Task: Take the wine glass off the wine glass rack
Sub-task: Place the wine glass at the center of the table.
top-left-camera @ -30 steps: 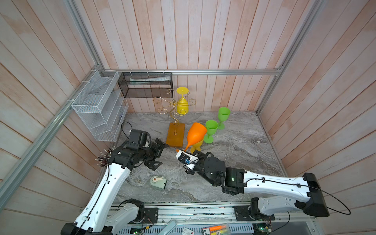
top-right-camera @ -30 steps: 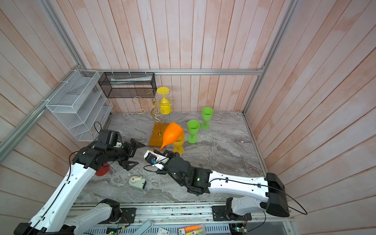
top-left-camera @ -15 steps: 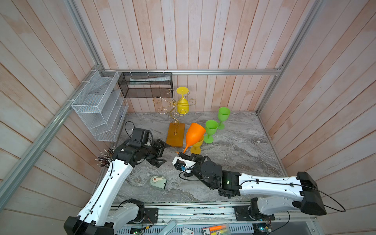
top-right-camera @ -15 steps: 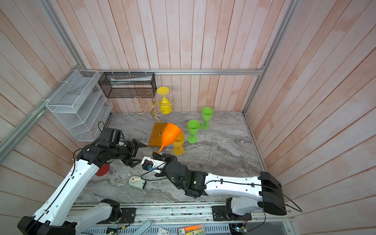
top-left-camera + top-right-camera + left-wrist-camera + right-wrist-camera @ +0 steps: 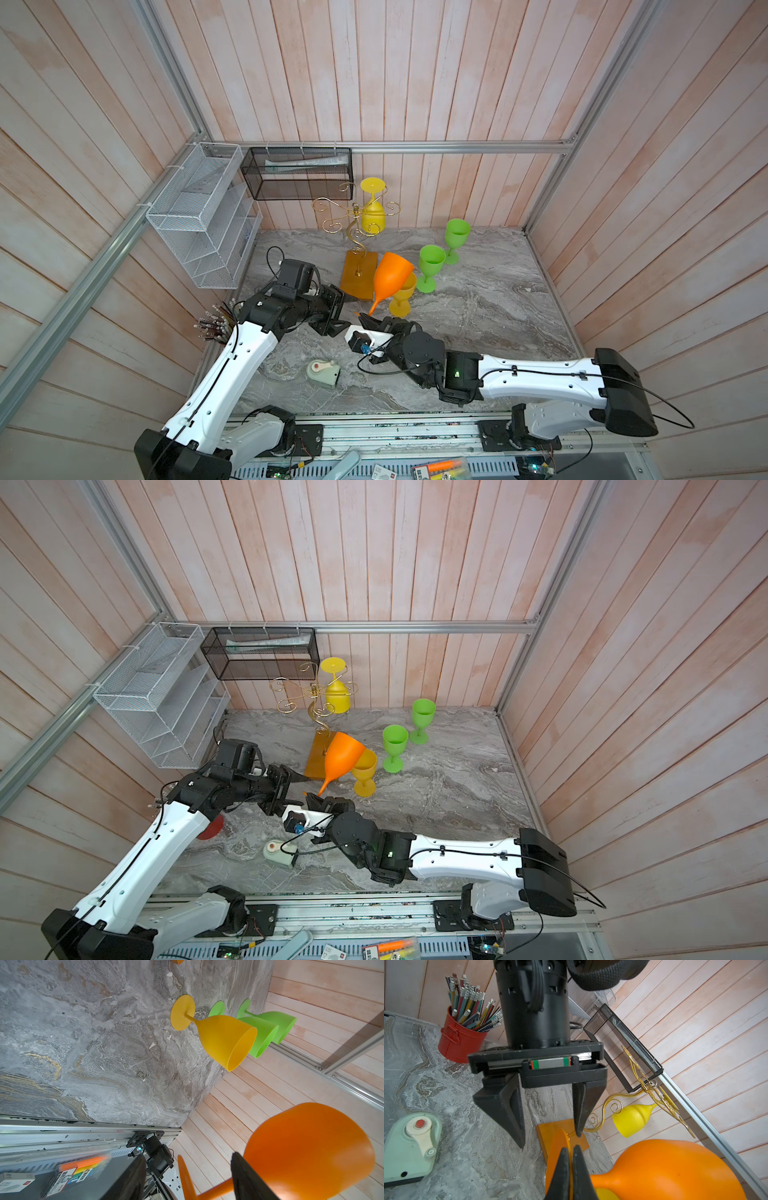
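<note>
**Top views.** In both top views the right hand [image 5: 365, 320] is clamped on the foot of the orange wine glass [image 5: 392, 276]. The glass is tilted with the bowl uppermost. It is clear of the tabletop [image 5: 478, 299] and off the wine glass rack [image 5: 356, 282]. The left hand [image 5: 297, 789] is just beside the glass foot, jaws apart. A hanging yellow glass [image 5: 372, 216] is inverted on the rack.

**Left wrist.** The foot of the orange wine glass [image 5: 307, 1151] lies between the parted fingers [image 5: 245, 1178]. Contact cannot be confirmed.

**Right wrist.** The right hand [image 5: 570, 1151] is pressed together on the edge of the foot. The left hand [image 5: 550, 1140] faces it, jaws open on either side of the foot.
</note>
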Controlling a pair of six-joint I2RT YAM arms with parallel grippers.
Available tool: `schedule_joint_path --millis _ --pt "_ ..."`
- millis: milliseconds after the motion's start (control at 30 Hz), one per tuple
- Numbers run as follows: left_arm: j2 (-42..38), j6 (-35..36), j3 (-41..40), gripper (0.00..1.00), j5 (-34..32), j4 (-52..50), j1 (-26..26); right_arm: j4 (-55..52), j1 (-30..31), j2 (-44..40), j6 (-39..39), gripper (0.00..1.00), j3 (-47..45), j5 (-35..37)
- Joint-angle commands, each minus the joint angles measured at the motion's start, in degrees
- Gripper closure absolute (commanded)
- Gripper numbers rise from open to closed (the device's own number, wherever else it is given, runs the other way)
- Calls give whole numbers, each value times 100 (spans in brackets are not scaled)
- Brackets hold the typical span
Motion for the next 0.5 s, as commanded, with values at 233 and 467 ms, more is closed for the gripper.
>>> schedule_joint_path --millis 233,467 --pt "21 -183 -86 45 114 220 -141 413 44 231 -345 100 70 202" --pt "15 -254 -142 53 133 233 -161 492 40 281 -512 100 47 240"
